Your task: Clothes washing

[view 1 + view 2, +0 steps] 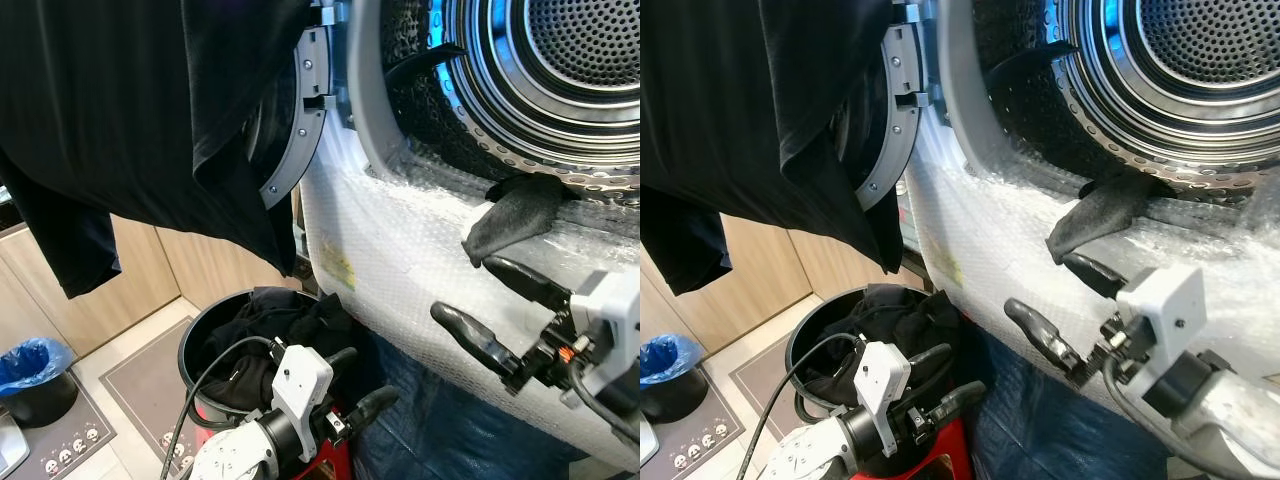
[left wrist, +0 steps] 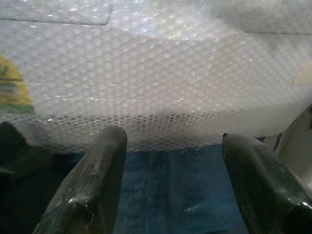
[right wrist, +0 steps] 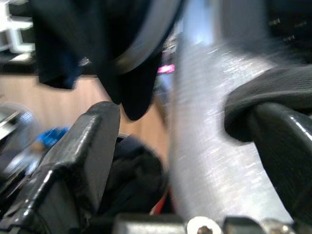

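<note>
The washing machine point(image 1: 420, 250) stands before me, its front wrapped in bubble wrap, its steel drum point(image 1: 570, 70) open. A black sock-like cloth point(image 1: 515, 222) hangs over the drum's lower rim. My right gripper point(image 1: 478, 300) is open just below that cloth, one finger close under its hanging end. A large black garment point(image 1: 150, 110) drapes over the open door point(image 1: 300, 140) at the upper left. Low down, my left gripper point(image 1: 358, 380) is open beside a black basket point(image 1: 200, 345) holding dark clothes point(image 1: 275, 325).
A blue fabric point(image 1: 450, 430) lies at the foot of the machine. Something red point(image 1: 335, 460) sits under my left arm. A small bin with a blue bag point(image 1: 35, 370) stands on the tiled floor at the far left, by wooden cabinets point(image 1: 150, 270).
</note>
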Available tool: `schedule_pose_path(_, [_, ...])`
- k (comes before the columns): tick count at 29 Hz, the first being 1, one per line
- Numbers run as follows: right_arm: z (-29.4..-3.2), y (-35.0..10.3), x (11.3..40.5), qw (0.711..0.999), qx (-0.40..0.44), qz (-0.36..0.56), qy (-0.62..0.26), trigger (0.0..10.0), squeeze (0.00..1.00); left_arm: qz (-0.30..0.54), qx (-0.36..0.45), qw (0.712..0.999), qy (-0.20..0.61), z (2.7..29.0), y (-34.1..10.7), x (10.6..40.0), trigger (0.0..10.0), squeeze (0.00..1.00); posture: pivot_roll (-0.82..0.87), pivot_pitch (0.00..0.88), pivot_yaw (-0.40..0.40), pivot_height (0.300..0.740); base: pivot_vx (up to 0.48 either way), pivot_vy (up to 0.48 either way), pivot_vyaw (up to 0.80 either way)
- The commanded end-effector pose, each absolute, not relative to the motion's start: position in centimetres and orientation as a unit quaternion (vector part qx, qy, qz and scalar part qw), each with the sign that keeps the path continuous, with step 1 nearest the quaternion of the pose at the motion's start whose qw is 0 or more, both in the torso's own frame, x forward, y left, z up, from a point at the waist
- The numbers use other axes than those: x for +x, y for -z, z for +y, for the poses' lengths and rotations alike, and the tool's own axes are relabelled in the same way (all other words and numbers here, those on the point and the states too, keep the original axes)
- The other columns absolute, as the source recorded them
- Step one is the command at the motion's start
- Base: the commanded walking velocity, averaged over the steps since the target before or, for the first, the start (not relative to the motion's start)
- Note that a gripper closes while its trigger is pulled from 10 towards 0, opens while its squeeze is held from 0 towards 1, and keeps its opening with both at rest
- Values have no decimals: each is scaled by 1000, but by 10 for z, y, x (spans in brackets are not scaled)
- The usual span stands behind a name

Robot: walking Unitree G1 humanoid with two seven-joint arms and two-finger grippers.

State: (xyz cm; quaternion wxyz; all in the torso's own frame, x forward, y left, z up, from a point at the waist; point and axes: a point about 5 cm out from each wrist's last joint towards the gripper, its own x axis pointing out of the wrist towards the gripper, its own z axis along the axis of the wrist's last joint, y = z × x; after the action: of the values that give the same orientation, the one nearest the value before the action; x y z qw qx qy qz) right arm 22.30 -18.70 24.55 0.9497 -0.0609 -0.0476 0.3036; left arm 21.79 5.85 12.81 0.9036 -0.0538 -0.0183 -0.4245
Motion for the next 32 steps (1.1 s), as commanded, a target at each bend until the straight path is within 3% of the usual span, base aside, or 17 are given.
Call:
schedule_pose_path(1, [-185, -249, 233, 958, -46, -58, -277, 10000, 0, -23, -45, 906, 420, 60, -130, 219, 10000, 0, -101, 0, 8, 740, 0, 0, 0])
schedule_pose_path(3, [-185, -253, 242, 964, -41, -59, -256, 10000, 0, -23, -45, 907, 419, 60, -130, 218, 10000, 0, -100, 0, 6, 740, 0, 0, 0])
schedule_pose_path(8, [-200, -273, 279, 991, -1, -81, -106, 10000, 0, -24, -46, 909, 414, 59, -130, 218, 10000, 0, -90, 0, -3, 740, 0, 0, 0])
schedule_pose_path(12, [-231, -304, 301, 991, 61, -112, 44, 10000, 0, -24, -47, 911, 409, 60, -129, 217, 10000, 0, -87, 0, -8, 740, 0, 0, 0])
schedule_pose_path(14, [-238, -315, 305, 987, 60, -127, 78, 10000, 0, -25, -48, 911, 409, 59, -129, 217, 10000, 0, -87, 0, -8, 740, 0, 0, 0])
schedule_pose_path(20, [-228, -341, 312, 983, 63, -158, 65, 10000, 0, -25, -49, 911, 410, 57, -129, 218, 10000, 0, -88, 0, -16, 740, 0, 0, 0])
schedule_pose_path(24, [-211, -339, 312, 991, -20, -135, 9, 10000, 0, -26, -49, 911, 408, 57, -129, 218, 10000, 0, -82, 0, -23, 740, 0, 0, 0])
schedule_pose_path(25, [-201, -332, 309, 990, -84, -113, -28, 10000, 0, -27, -49, 913, 404, 57, -129, 218, 10000, 0, -81, 0, -27, 740, 0, 0, 0])
schedule_pose_path(28, [-190, -321, 299, 978, -167, -83, -92, 10000, 0, -28, -50, 915, 400, 58, -130, 218, 10000, 0, -79, 0, -32, 740, 0, 0, 0])
schedule_pose_path(32, [-187, -315, 295, 974, -183, -51, -125, 10000, 0, -28, -51, 915, 398, 58, -129, 219, 10000, 0, -79, 0, -35, 740, 0, 0, 0])
